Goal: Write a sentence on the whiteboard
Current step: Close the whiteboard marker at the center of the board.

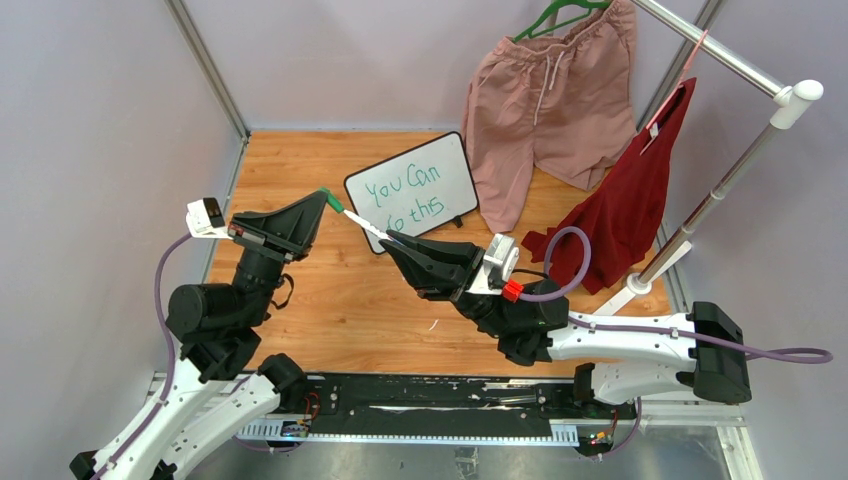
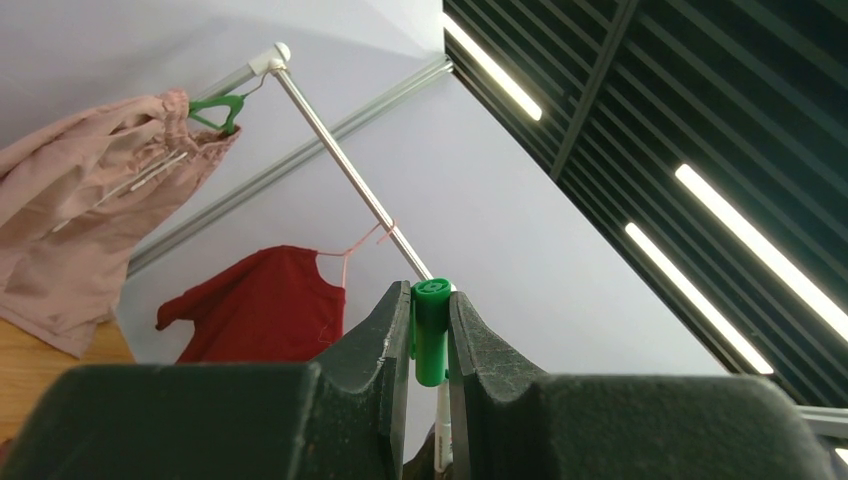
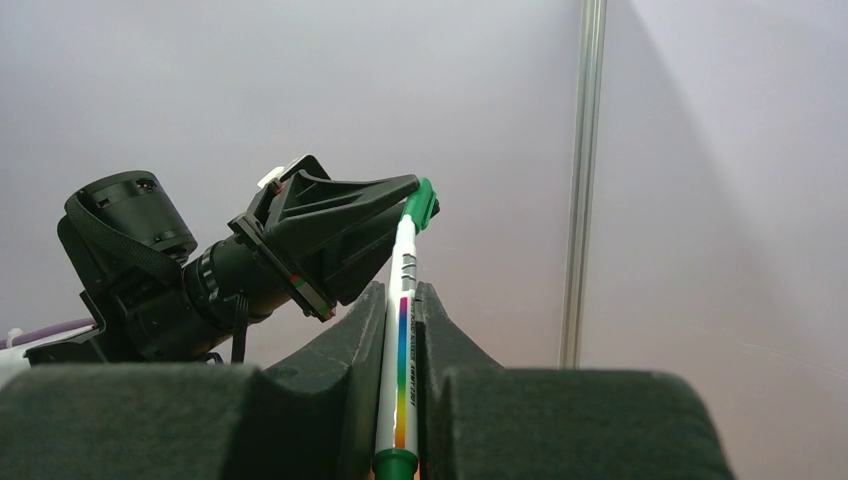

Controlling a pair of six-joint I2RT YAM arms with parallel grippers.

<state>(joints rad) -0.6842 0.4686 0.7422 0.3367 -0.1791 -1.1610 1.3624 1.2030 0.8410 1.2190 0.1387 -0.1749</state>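
From above, you see the whiteboard (image 1: 457,195) propped up at the far middle of the wooden table (image 1: 330,290). The sentence (image 1: 403,190) is on it in green, two lines reading "You Can do this". In front of the board your two arms meet over the table. The left gripper (image 1: 325,200) is pinched on the green cap (image 1: 332,202), and the right gripper (image 1: 388,241) is clamped on the marker (image 1: 365,226). The white barrel bridges the gap between them. Right of the board, pink shorts (image 1: 545,100) and a red top (image 1: 630,200) hang from a metal rail (image 1: 715,45).

The left wrist view gives you what the top one cannot: the cap end-on, squeezed between both fingers (image 2: 385,340), with a sliver of white barrel below it. The board is out of this view (the camera tilts up toward the ceiling lights (image 2: 745,235) and the hanging clothes).

The right wrist view shows you the barrel lengthwise. It has a rainbow stripe and a green butt end, and it is held tightly between the right fingers (image 3: 350,350). Its far tip meets the cap in the left gripper. You cannot tell from here whether the cap is fully seated. The board is not in this view either, only a plain wall and a metal post (image 3: 583,180).
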